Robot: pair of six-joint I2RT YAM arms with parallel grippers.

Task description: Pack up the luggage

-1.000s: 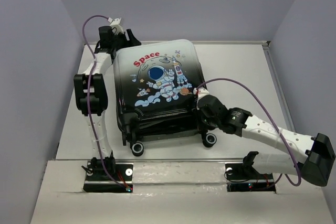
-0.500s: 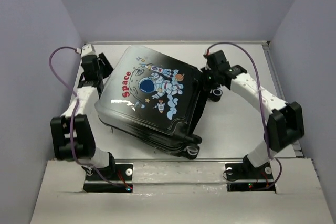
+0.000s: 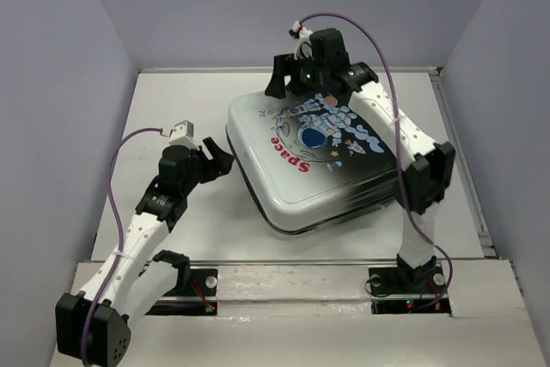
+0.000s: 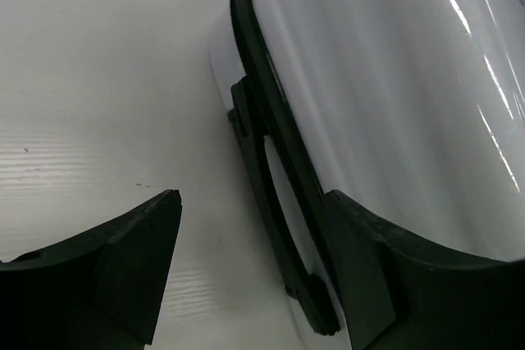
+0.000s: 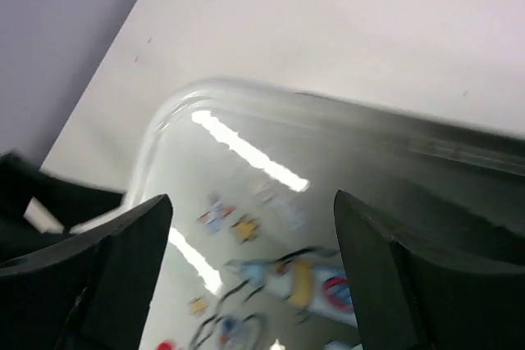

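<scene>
Left gripper point(image 3: 219, 163): we've pulled it back near-left; spread, empty, at the luggage's point(image 3: 318, 161) handle edge, probably to nudge.
Right gripper point(image 3: 288, 83): spread, empty, above far corner.
Luggage: turned, shut, print-up on desk point(image 3: 172, 100).

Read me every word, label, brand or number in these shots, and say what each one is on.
"Space": red letters on the shell of the luggage, lying almost upside down in the top view.
Right wrist view: the cartoon print on the shell is blurred, no words can be read.
Left wrist view: no text can be read.
No other label, brand or number can be read.
</scene>
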